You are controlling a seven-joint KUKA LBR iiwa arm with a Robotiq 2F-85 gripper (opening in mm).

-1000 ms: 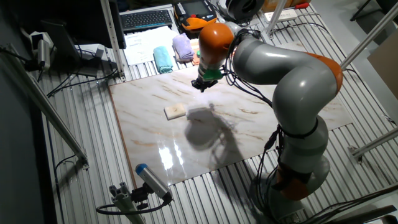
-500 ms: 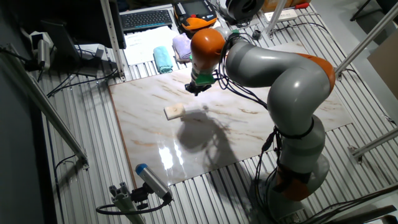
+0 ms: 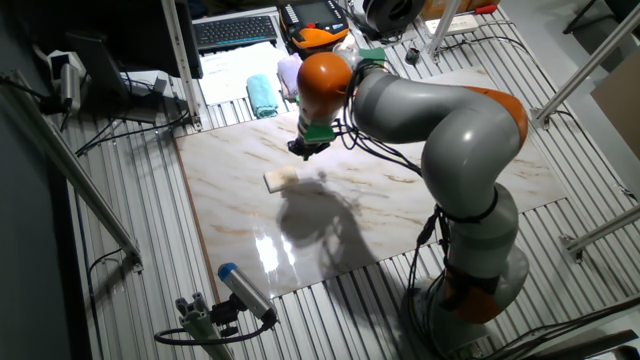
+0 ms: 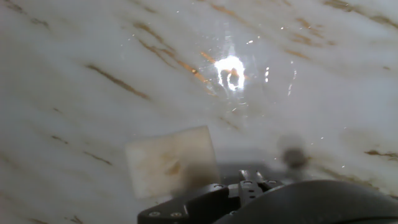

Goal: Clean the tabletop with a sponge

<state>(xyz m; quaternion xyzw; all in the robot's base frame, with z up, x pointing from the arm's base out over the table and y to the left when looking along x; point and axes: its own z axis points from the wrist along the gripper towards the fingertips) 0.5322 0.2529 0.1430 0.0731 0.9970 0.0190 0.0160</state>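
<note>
The white marble-look tabletop (image 3: 400, 200) lies in the middle of the fixed view. A small cream-beige sponge (image 3: 281, 178) rests flat on its left half. My gripper (image 3: 304, 150) hangs well above the slab, slightly behind and to the right of the sponge and apart from it. Its fingers are too small and dark here to tell how they stand. In the hand view the sponge (image 4: 171, 160) lies at lower left on the tabletop (image 4: 93, 56), with faint brown stains on it. The dark hand housing (image 4: 249, 199) fills the bottom edge, and no fingertips show.
A folded teal cloth (image 3: 262, 96) and a lilac cloth (image 3: 292, 72) lie behind the slab's far edge, near a keyboard (image 3: 235, 30). A blue-tipped device is mounted on a metal post above the ribbed grey metal surface (image 3: 140, 230) at front left. A slanted metal bar (image 3: 70, 165) crosses the left side.
My gripper has moved left and slightly toward the front across the slab, closing in on the sponge. The sponge has not moved.
</note>
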